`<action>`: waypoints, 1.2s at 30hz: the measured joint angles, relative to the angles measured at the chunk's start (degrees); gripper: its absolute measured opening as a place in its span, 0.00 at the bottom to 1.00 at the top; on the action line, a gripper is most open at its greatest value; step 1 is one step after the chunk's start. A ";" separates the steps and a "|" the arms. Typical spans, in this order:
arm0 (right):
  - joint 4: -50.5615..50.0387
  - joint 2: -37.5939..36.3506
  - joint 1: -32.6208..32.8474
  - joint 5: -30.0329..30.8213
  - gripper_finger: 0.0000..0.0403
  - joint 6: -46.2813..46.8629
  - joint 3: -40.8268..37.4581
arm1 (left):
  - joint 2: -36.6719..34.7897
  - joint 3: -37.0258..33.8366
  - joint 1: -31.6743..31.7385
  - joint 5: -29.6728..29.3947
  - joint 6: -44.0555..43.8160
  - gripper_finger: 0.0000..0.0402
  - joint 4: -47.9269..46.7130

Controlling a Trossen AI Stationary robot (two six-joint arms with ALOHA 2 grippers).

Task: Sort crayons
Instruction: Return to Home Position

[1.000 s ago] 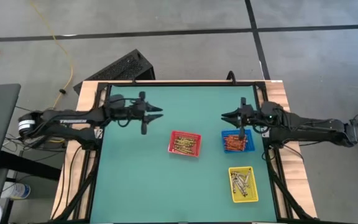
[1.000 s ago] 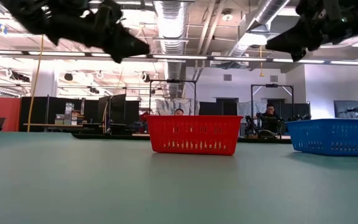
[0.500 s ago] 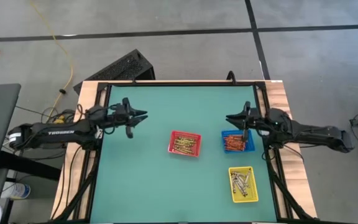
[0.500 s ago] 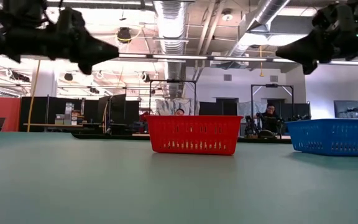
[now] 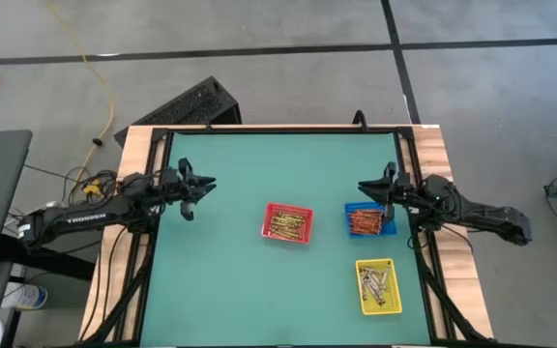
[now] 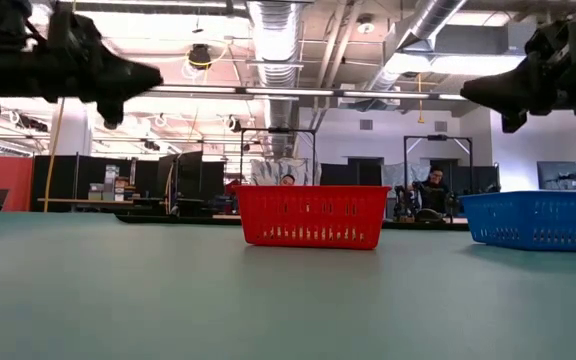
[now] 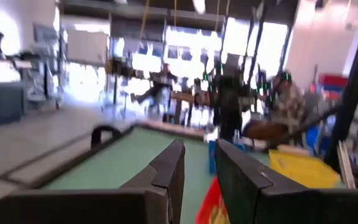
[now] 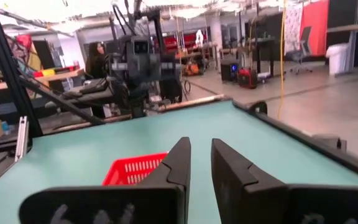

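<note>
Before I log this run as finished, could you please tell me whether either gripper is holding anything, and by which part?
Nothing is held: the left gripper and the right gripper are each slightly open with nothing in the gap.

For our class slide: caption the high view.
Crayons lie in the red tray, blue tray and yellow tray; left gripper and right gripper hover at opposite sides.

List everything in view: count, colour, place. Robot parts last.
red tray: one, red, mid-table
yellowish crayons: many, in red tray
blue tray: one, blue, right of red tray
orange-red crayons: many, in blue tray
yellow tray: one, yellow, table's right side
grey-silver crayons: many, in yellow tray
table: one, green top
black ribbed object: one, floor beyond table
people: several, room around table
left gripper: dark, raised, table's left side, open, empty
right gripper: dark, raised, beside blue tray, open, empty
</note>
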 joint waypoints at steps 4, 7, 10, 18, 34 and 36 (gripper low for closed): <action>-1.96 -0.09 0.02 -0.04 0.16 0.45 0.05 | -5.75 0.00 0.00 -1.50 -0.53 0.19 -2.25; -3.34 -0.02 0.07 -0.04 0.16 0.45 -0.04 | -9.35 -0.07 -0.01 -2.92 -0.84 0.19 -5.04; -4.19 -0.06 0.18 -0.10 0.16 0.43 -0.01 | -12.75 -0.09 -0.69 -6.80 -0.37 0.19 -7.26; -6.42 -0.04 2.48 -0.24 0.16 -1.93 0.15 | -17.01 -0.13 -5.51 -16.08 0.86 0.19 -13.83; -6.55 -0.03 2.59 7.63 0.16 -6.45 0.19 | -17.13 -0.22 -10.29 -32.89 0.12 0.19 -26.53; -6.57 -0.04 2.60 7.61 0.16 -6.29 0.19 | -16.94 -0.22 -10.29 -32.22 0.09 0.19 -26.47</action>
